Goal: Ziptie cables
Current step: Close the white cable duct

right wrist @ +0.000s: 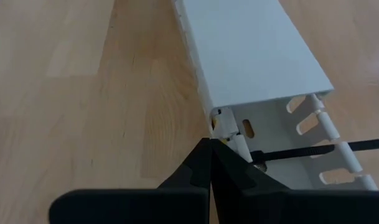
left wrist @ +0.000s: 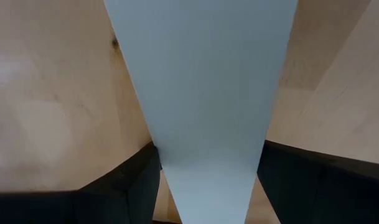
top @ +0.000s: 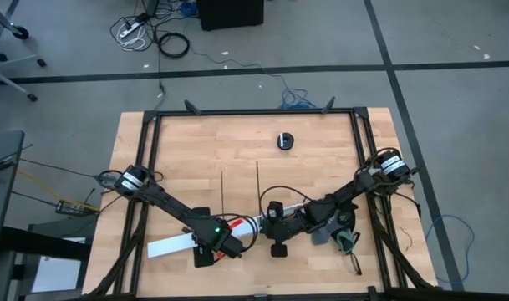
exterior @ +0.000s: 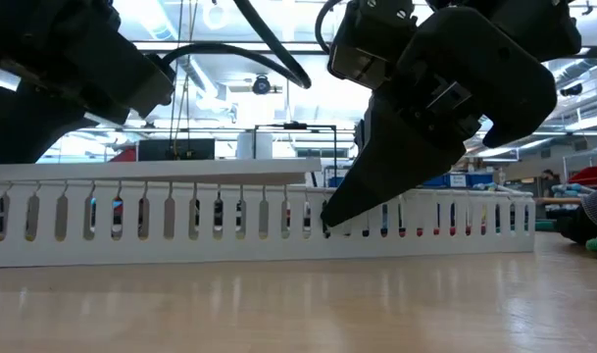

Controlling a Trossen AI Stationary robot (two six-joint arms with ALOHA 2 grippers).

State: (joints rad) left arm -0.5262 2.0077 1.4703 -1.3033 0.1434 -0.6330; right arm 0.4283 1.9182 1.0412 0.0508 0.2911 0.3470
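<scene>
Bench [top: 321, 142] of pale wood fills the middle of the high view, framed by black rails. At lower left of that frame the left arm reaches in from the left edge, and the left pincer [top: 223, 242] sits at the lower centre over a long white slotted channel [top: 172, 245] lying flat on the wood. From the left wrist view the channel's plain white cover [left wrist: 201, 93] runs straight between the two dark fingers [left wrist: 124, 180], which stand apart on either side of it, close against its edges; whether they press on it I cannot tell.

Above the pincers, in the centre of the high view, two zipties [top: 257, 184] lie as thin dark straight lines on the bare wood, side by side and apart from each other, their lower ends reaching down to the arms. A small black round object [top: 286, 140] rests farther up, toward the upper centre.

To the right, the right arm comes in from the right edge, and the right pincer [top: 277, 219] is partway along the channel, where the cover ends. In the right wrist view its fingers [right wrist: 195, 171] are pressed together to a point, right at the end of the channel's cover, where a black ziptie [right wrist: 301, 151] crosses between the white slot fingers. The low view shows that closed tip down against the slotted wall, with bits of coloured cables [exterior: 116, 216] visible through the slots.
</scene>
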